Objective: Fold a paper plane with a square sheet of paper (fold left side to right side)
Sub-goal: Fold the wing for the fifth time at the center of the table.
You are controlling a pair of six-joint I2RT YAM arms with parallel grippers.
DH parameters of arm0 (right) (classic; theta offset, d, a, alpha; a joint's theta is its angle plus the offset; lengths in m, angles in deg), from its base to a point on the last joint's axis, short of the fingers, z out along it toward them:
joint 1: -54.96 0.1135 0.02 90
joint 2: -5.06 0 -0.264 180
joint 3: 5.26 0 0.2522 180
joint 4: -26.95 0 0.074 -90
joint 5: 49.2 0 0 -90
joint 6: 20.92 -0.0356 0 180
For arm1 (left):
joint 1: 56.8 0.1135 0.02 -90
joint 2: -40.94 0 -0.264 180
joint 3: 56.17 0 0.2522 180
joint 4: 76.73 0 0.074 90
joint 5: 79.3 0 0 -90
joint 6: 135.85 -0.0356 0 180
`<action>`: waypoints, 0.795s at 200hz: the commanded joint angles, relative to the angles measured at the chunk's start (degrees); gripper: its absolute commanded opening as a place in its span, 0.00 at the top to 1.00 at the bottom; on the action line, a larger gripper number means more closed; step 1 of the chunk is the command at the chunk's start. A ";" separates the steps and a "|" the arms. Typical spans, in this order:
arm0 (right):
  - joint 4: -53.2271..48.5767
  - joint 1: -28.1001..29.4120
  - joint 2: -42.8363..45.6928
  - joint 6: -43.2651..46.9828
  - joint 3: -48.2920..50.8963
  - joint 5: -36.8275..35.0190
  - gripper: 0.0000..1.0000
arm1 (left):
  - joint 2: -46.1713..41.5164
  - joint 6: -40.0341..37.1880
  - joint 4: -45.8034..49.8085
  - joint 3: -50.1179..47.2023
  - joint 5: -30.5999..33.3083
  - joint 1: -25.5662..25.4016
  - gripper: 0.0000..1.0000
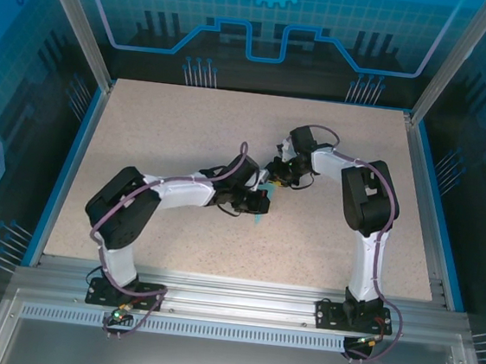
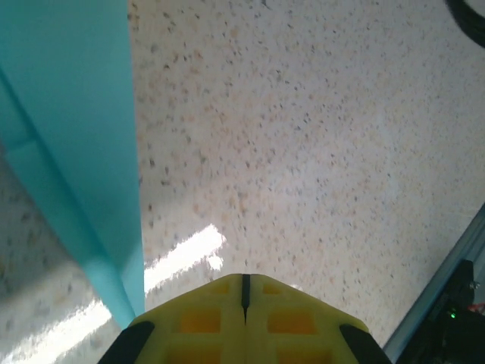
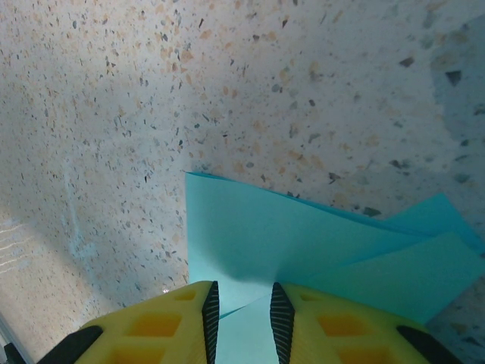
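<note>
Both grippers are working nose to nose over the middle of the table point(image 1: 188, 124).

Left side: the left gripper point(image 1: 262, 203) is sitting with its jaws fully shut, pad against pad, and nothing is showing between them. In its wrist view the left gripper point(image 2: 245, 277) is pointing down at bare table point(image 2: 318, 152), and the sheet point(image 2: 68, 114) is lying just beside it on the left. A creased band is running down that sheet toward the fingertip. We cannot tell whether the finger is touching the paper.

Centre: from above, the sheet point(image 1: 258, 221) is mostly hiding under the two wrists, with small blue slivers peeking out.

Right side: the right gripper point(image 1: 276, 170) is coming in from the far side. In its wrist view the right gripper point(image 3: 242, 287) is standing slightly open, with a narrow gap between the pads. The sheet point(image 3: 303, 243) is running into that gap and is lying in at least two overlapping layers, so it is already partly folded. We cannot tell whether the pads are pinching it or only straddling it.

Judgement: we are reading this as mid-fold, with a flap being set or its crease being pressed, not the start of the task.

Next move, as we are judging it: one gripper should be pinning the layers flat while the other is lifting the left flap across to the right, with the edges lining up before any pressing. The paper is thin and will probably slide if it is not anchored.
</note>
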 commanded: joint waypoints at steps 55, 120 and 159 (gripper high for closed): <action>-1.98 -0.23 -3.00 1.23 0.28 -5.13 0.71 | 6.03 -1.39 2.50 -1.97 0.35 0.44 0.97; -1.70 -0.48 -2.09 1.99 -1.05 -4.43 0.70 | -1.54 1.94 -2.91 -13.93 -1.50 -2.09 0.96; -4.51 -0.79 0.54 3.27 -6.09 -4.33 0.67 | -9.72 2.54 -1.77 -17.01 0.55 -2.41 0.91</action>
